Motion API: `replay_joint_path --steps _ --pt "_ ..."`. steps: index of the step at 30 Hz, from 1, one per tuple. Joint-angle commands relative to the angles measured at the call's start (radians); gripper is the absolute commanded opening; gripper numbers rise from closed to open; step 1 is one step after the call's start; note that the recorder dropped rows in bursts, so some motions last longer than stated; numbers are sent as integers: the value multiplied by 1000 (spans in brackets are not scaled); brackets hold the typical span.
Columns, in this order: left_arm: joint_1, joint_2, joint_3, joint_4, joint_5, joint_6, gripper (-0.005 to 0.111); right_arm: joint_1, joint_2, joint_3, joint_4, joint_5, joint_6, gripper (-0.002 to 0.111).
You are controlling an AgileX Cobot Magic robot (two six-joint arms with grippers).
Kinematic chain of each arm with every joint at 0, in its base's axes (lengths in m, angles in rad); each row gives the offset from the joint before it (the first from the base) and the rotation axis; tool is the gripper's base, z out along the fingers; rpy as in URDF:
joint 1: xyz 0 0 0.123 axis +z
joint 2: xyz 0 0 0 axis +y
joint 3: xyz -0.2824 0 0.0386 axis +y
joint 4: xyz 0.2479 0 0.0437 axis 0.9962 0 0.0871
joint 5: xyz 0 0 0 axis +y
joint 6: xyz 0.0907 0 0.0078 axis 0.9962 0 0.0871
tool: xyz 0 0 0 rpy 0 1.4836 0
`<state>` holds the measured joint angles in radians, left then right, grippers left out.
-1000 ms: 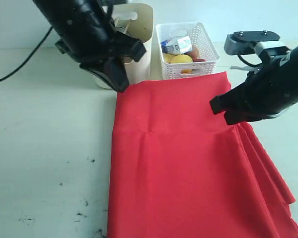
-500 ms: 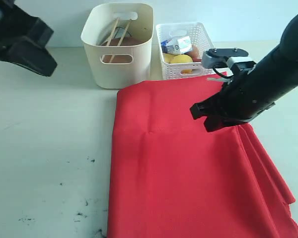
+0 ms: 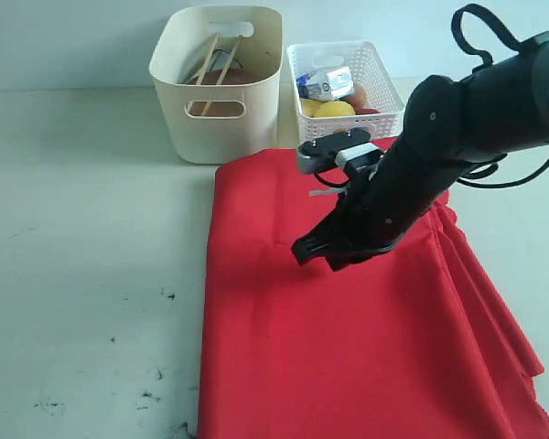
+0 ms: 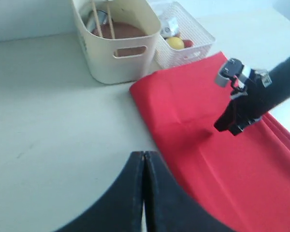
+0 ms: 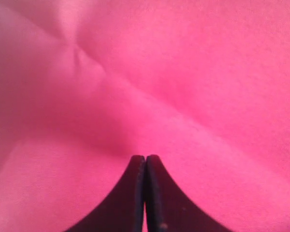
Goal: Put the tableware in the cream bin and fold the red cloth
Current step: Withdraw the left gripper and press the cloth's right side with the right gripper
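The red cloth (image 3: 348, 329) lies flat on the table, with stacked layers along its right edge. My right gripper (image 3: 304, 251) is shut and empty, low over the cloth's upper middle; in the right wrist view the shut tips (image 5: 145, 157) point at creased red cloth (image 5: 183, 72). The cream bin (image 3: 216, 128) stands behind the cloth and holds two chopsticks (image 3: 208, 57) and a brown plate (image 3: 221, 108). My left gripper (image 4: 144, 154) is shut and empty, high over bare table beside the cloth (image 4: 222, 159); the exterior view does not show it. The bin (image 4: 111, 67) and plate (image 4: 118, 31) show there too.
A white lattice basket (image 3: 348, 123) with a milk carton (image 3: 326, 82) and a lemon (image 3: 334, 110) stands right of the bin, touching the cloth's far edge. Bare table (image 3: 82, 238) stretches left of the cloth. The right arm (image 4: 253, 99) reaches over the cloth.
The left arm has swung away from the bin and out of the exterior view. The right arm has moved left and down over the middle of the cloth.
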<state>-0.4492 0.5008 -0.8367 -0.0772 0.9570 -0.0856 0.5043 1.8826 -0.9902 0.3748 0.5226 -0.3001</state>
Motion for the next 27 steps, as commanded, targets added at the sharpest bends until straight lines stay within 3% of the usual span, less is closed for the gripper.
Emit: replay_joint_path --steps 1,11,22,27 --pt "2 -161 65 163 -13 -179 0 2 31 -6 -91 -28 87 0" --pt "2 -269 148 296 -11 -266 0 0 69 -6 -126 -29 123 0" --pt "2 -269 153 302 -11 -266 0 0 117 -4 -455 80 450 0" --pt "2 -269 153 302 -11 -264 0 0 117 -4 -513 131 495 0"
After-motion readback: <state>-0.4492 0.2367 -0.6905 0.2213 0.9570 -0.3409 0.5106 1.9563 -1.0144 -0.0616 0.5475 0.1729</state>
